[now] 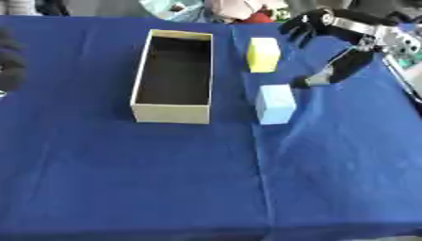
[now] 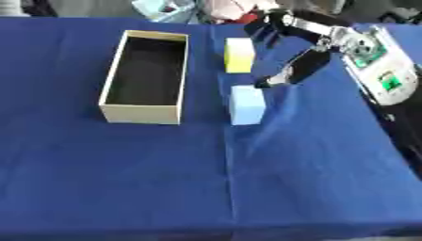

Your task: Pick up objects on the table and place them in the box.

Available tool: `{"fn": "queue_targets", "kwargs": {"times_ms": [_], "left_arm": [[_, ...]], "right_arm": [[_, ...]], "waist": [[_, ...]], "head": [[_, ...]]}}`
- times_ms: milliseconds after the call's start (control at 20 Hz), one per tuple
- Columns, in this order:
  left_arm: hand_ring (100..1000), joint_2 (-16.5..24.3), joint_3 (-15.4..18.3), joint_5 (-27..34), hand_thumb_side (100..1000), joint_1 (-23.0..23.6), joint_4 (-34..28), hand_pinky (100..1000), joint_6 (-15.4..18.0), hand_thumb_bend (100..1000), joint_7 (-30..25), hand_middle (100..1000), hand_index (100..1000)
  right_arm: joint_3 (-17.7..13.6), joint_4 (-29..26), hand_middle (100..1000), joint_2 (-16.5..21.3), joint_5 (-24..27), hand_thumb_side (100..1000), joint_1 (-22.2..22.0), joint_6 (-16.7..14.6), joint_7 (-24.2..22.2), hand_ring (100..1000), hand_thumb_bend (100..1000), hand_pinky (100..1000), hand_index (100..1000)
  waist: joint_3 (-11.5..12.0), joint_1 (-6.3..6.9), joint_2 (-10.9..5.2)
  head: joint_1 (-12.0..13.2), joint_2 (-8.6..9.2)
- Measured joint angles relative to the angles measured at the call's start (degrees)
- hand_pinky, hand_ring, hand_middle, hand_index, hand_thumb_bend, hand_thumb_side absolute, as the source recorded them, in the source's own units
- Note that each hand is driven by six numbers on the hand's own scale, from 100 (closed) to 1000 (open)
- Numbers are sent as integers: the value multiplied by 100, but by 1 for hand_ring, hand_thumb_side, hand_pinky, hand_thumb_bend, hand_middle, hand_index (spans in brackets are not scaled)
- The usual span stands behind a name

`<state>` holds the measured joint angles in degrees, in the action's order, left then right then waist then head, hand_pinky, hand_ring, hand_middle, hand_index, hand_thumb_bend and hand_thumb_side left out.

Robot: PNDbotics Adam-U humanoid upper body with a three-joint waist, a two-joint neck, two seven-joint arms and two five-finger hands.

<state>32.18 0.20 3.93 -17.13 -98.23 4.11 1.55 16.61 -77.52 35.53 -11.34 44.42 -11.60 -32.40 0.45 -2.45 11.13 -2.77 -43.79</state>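
Right arm in from upper right, right hand (image 1: 334,44) spread wide: fingers (image 1: 298,27) curled forward, thumb (image 1: 342,69) pointing down, holding nothing. Left hand (image 1: 8,59) dark blur at left edge.

- No text, label, brand, number or sign can be read anywhere in either view.
- Green and dark markings are seen on the white device (image 2: 381,70) at the right edge of the blue cloth-covered table (image 2: 206,179), but no characters can be made out on them.
- No printing is seen on the open beige cardboard box (image 1: 172,113), the yellow block (image 1: 263,54) or the light blue block (image 1: 275,104).
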Motion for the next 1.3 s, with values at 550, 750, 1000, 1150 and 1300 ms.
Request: {"fn": "queue_targets", "kwargs": {"times_ms": [550, 750, 1000, 1150, 1300], "left_arm": [[611, 0, -2, 0, 646, -5, 0, 588, -9, 927, 0, 626, 809], [611, 0, -3, 0, 646, -7, 0, 589, -10, 926, -1, 626, 809], [611, -2, -6, 0, 646, -10, 0, 588, -13, 927, -3, 625, 809], [611, -6, -18, 0, 646, -10, 0, 587, -19, 927, -8, 625, 809], [612, -33, -31, 0, 646, -10, 0, 587, -22, 928, -9, 624, 805]], "right_arm": [[145, 378, 824, -133, -398, 190, 53, -73, -319, 817, 560, 734, 904], [180, 582, 825, -231, -505, 192, 102, -125, -398, 818, 562, 737, 905], [223, 838, 825, -363, -648, 191, 164, -185, -501, 820, 561, 739, 906], [247, 996, 824, -435, -779, 191, 191, -225, -544, 821, 561, 741, 906], [246, 1146, 822, -498, -895, 190, 196, -267, -560, 821, 560, 742, 905]], "waist": [[7, -7, -19], [8, -6, -19], [8, -5, -19], [8, -5, -19], [8, -5, -19]], "head": [[-52, 0], [-73, 0], [-93, 0], [-96, 0], [-98, 0]]}}
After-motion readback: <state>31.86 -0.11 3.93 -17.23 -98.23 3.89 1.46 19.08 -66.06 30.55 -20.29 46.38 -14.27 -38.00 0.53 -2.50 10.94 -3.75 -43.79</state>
